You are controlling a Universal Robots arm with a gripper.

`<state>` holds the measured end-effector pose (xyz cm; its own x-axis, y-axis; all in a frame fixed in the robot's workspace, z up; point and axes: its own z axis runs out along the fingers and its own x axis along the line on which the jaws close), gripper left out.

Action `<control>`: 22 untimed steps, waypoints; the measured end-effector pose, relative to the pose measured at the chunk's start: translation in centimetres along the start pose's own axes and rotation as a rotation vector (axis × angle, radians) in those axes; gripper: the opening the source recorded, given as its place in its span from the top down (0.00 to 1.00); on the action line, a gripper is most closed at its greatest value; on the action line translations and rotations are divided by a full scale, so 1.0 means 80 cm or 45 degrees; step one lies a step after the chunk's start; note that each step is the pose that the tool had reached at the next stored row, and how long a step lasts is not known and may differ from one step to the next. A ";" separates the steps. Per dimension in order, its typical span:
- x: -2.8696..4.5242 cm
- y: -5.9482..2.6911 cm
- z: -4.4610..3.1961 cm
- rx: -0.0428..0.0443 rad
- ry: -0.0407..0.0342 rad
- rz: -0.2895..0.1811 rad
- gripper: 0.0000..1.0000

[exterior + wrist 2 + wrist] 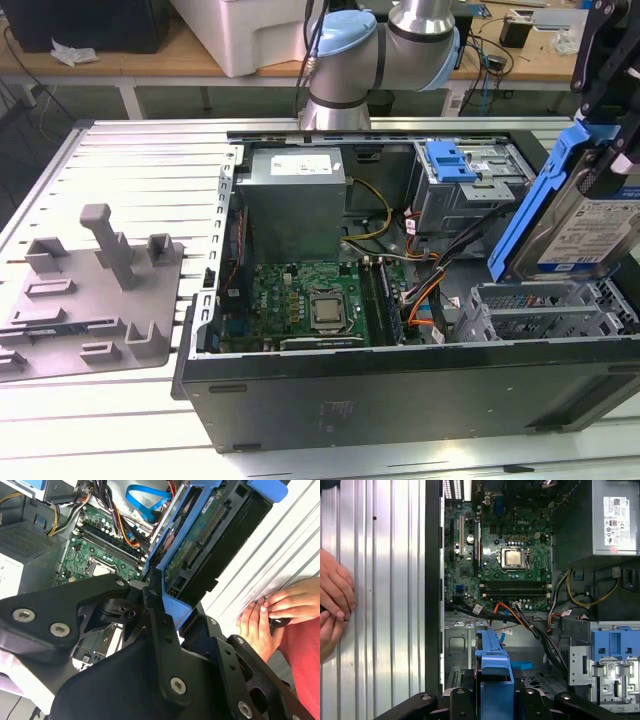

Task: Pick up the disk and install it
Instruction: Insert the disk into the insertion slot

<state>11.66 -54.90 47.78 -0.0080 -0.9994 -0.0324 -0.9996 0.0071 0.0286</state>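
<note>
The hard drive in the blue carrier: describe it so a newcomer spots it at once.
Start at the open black computer case, then look to the exterior view's right. There the black gripper holds a flat silver hard drive framed in blue plastic, tilted above the case. Unlike the blue plastic piece seated on the grey drive bay, it carries a white-and-blue label.

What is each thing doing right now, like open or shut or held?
computer case, lying open, side panel off.
disk, held up on edge above the computer case.
end effector, shut on the disk.
processor, bare, no cooler.
person's hands, resting on the table.
</note>
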 end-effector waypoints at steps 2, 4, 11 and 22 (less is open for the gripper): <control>0.0000 0.000 0.0009 0.000 0.0000 0.000 0.64; 0.0000 0.000 0.0023 0.000 -0.0001 0.000 0.64; -0.0001 0.000 0.0059 0.001 0.0000 -0.001 0.64; 0.0001 0.000 0.0117 0.001 0.0002 -0.007 0.64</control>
<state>11.66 -54.88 46.85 -0.0028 -0.9995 -0.0324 -0.9996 0.0020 0.0275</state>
